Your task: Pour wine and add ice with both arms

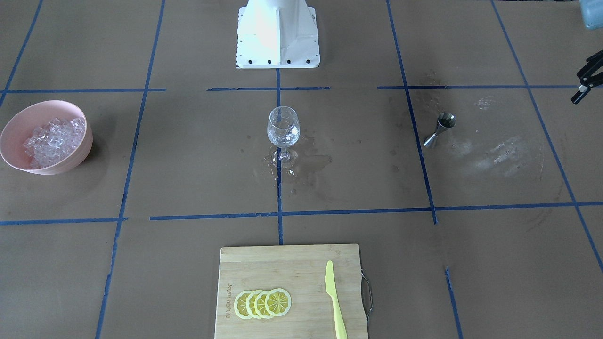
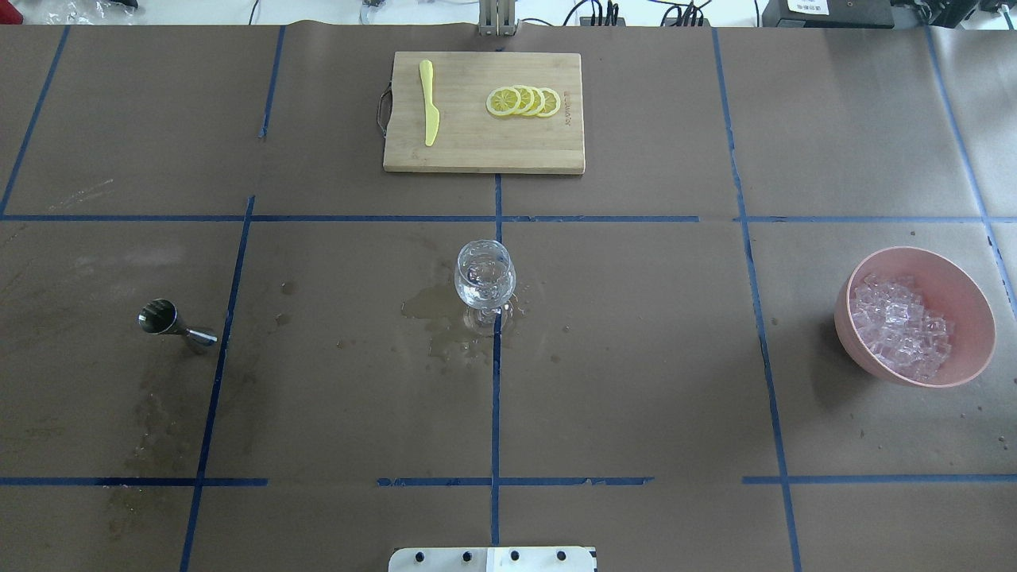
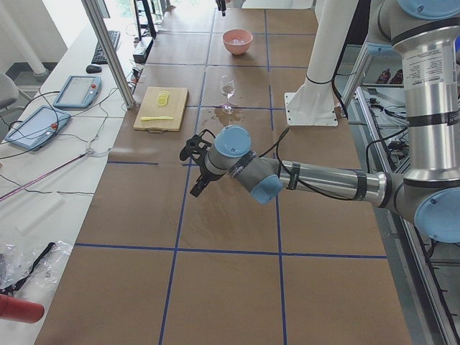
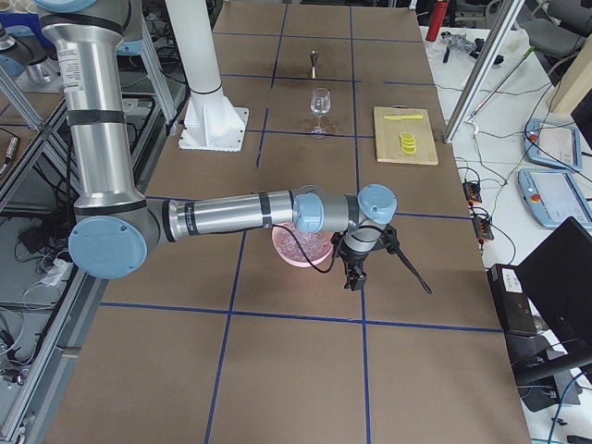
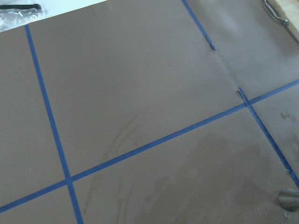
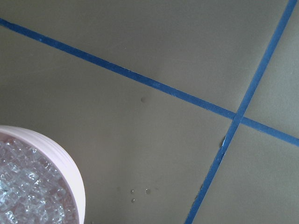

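Wine glass (image 1: 283,128): front-facing view; upright at the table's middle on a blue tape line, with a little clear wine (image 1: 283,137) low in its bowl and a wet patch (image 1: 311,162) spread around its foot.
Ice (image 1: 54,140): same view; heaped in the pink bowl (image 1: 73,162) at the view's left edge, well apart from the glass.
Jigger (image 1: 439,130): same view; steel, standing on the other side of the glass, beside a tape line.
Left gripper (image 1: 577,88): same view; cut off by the right edge, above the table, black fingers apart with nothing between them.
Cutting board (image 1: 292,263): same view; at the near edge, carrying four overlapping lemon slices (image 1: 263,303) and a yellow knife (image 1: 335,301).
Overhead view: glass in the middle, bowl of ice on the robot's right, jigger on its left, board at the far side.
Left arm (image 3: 323,180): exterior left view; near arm stretched well above the table, its claw over bare brown paper, well short of the glass.
Right gripper (image 4: 353,273): exterior right view; pointing down just beside the bowl; I cannot tell whether its fingers are apart or together.
Left wrist view: brown paper, tape lines and a faint wet stain, with the jigger's edge in the lower right corner.
Right wrist view: bowl rim and ice at lower left, with a few droplets on the paper near it.
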